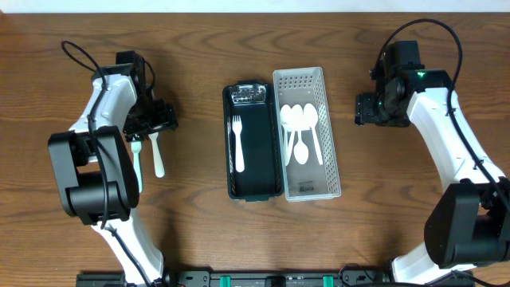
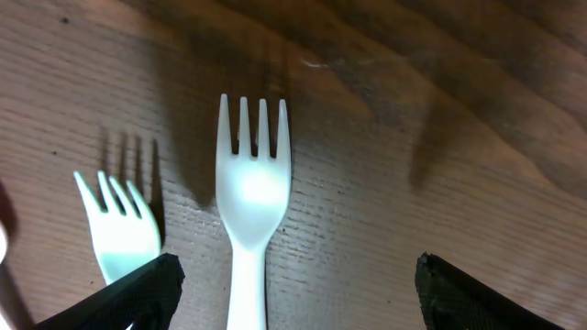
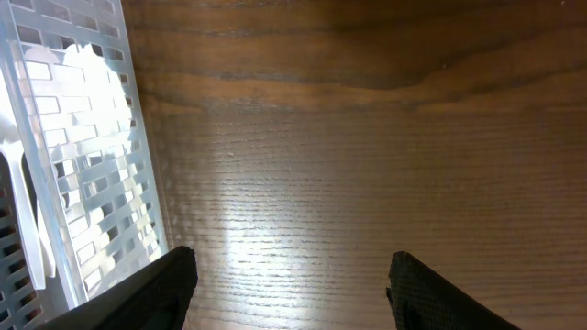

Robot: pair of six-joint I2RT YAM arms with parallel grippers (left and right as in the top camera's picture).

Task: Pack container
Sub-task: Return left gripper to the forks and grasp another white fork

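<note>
At 9 o'clock on the table (image 1: 191, 231), left gripper (image 2: 303, 289) spread wide astride a white fork (image 2: 252, 192) lying flat; second fork (image 2: 119, 229) at its 9. Seemingly gathering forks: next, lower, pinch the handle, carry toward 3 o'clock into the black container (image 1: 261, 151). Far at 3 o'clock, right gripper (image 3: 293, 284) likewise apart, holding nothing.

Robot lab or test bench, likely; room beyond table out of view. Evidence: left arm (image 1: 103, 159) and right arm (image 1: 458, 151) mounted at edge of wood-grain table (image 1: 199, 239). Loose cables (image 1: 77, 49). Black equipment rail (image 1: 263, 279) with green connectors. Staged black tray (image 1: 228, 159) and perforated bin (image 1: 333, 143) holding white plastic cutlery (image 1: 237, 147).
</note>
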